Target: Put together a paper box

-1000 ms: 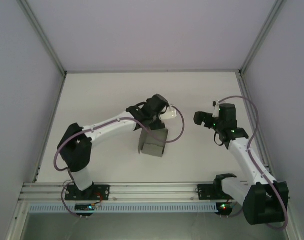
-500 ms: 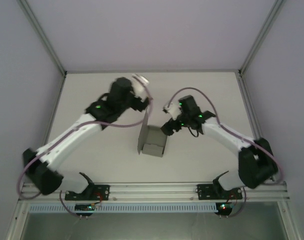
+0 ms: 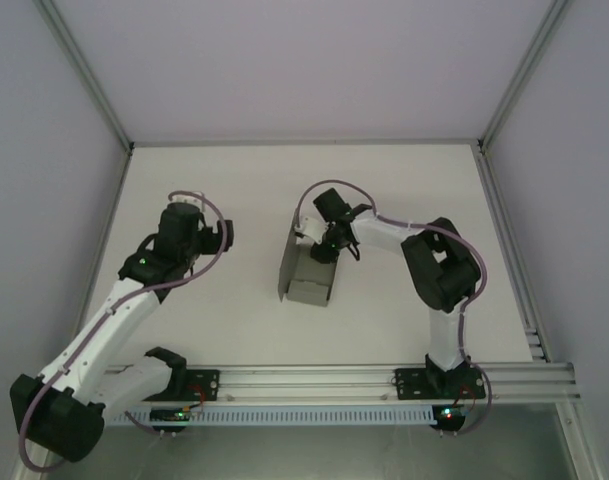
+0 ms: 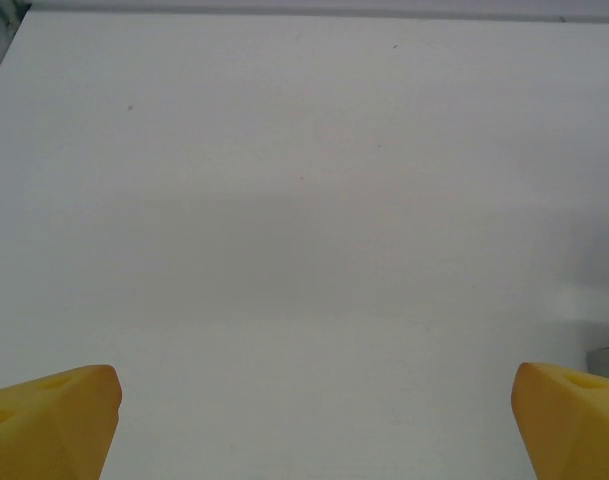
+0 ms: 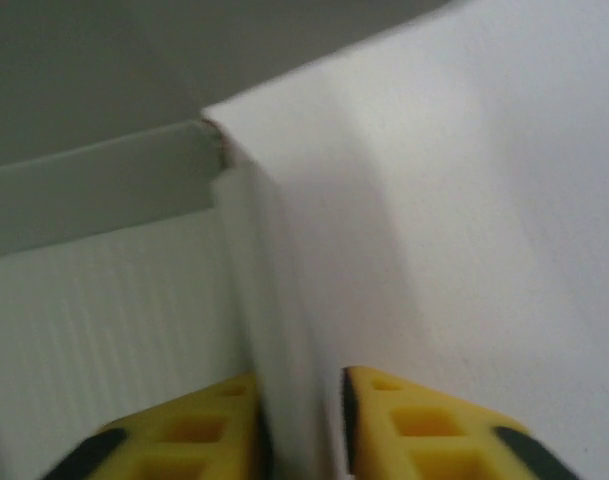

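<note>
Our left gripper (image 4: 314, 390) hangs wide open, well left of the paper box (image 3: 309, 285), holding nothing. The box stands half-folded between the two grippers. At the box's far-right wall, the right gripper (image 5: 299, 388) pinches the thin cardboard edge. We reckon a hard tug creases that wall, or the unbraced box just slides or tips over.

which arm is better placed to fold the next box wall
Right. The right gripper has a wall of the paper box pinched between its fingers. The left gripper hangs open over bare table, off to the box's left.
</note>
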### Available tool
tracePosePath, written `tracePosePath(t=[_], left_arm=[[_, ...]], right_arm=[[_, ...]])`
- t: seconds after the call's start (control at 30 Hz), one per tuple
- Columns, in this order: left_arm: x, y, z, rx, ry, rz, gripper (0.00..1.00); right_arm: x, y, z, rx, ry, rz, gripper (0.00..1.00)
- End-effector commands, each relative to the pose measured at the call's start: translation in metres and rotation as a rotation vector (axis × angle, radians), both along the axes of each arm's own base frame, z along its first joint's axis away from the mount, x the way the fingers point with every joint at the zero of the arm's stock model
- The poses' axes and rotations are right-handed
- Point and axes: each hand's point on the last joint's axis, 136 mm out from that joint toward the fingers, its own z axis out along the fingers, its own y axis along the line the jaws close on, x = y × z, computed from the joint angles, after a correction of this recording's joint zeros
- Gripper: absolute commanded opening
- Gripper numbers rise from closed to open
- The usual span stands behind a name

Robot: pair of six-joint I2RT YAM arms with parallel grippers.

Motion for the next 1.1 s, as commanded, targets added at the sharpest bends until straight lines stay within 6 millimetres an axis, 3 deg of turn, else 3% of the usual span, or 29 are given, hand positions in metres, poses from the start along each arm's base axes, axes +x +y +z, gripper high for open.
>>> tracePosePath(t=[0.0, 0.1, 0.2, 0.3, 0.37, 0.4, 0.53, 0.6, 0.8, 0.93, 1.07], left_arm=[[-0.002, 0.01, 0.011, -0.048, -0.037, 0.068, 1.0], [0.002, 0.009, 0.011, -0.066, -0.046, 0.082, 1.0], [0.007, 0.007, 0.008, -0.079, -0.039, 0.09, 1.0], [0.013, 0.001, 0.0, -0.086, -0.01, 0.08, 1.0], [0.017, -0.005, -0.006, -0.093, 0.024, 0.067, 0.99], [0.018, -0.01, -0.009, -0.102, 0.044, 0.05, 1.0], [0.021, -0.04, -0.026, -0.204, 0.119, -0.052, 1.0], [0.02, -0.066, -0.038, -0.298, 0.177, -0.144, 0.94], [0.021, -0.135, -0.09, -0.558, 0.407, -0.297, 0.57], [0.02, -0.167, -0.111, -0.616, 0.481, -0.375, 0.51], [0.028, -0.181, -0.127, -0.595, 0.519, -0.373, 0.44]], right_arm=[[0.017, -0.003, 0.012, -0.013, -0.054, -0.159, 0.17], [0.036, -0.036, 0.019, -0.074, -0.118, -0.553, 0.14], [0.021, -0.077, 0.013, -0.123, -0.094, -0.965, 0.15], [-0.002, -0.079, -0.003, -0.077, -0.034, -1.117, 0.14], [-0.011, -0.076, -0.003, -0.043, -0.022, -1.186, 0.15], [-0.022, -0.077, -0.008, -0.044, -0.007, -1.203, 0.16], [-0.033, -0.067, -0.003, -0.006, -0.007, -1.209, 0.16], [-0.032, -0.069, -0.001, -0.013, -0.018, -1.213, 0.16], [-0.03, -0.065, -0.003, -0.019, -0.007, -1.198, 0.16], [-0.03, -0.063, -0.006, -0.018, 0.003, -1.188, 0.15], [-0.031, -0.064, -0.008, -0.02, 0.002, -1.186, 0.14]])
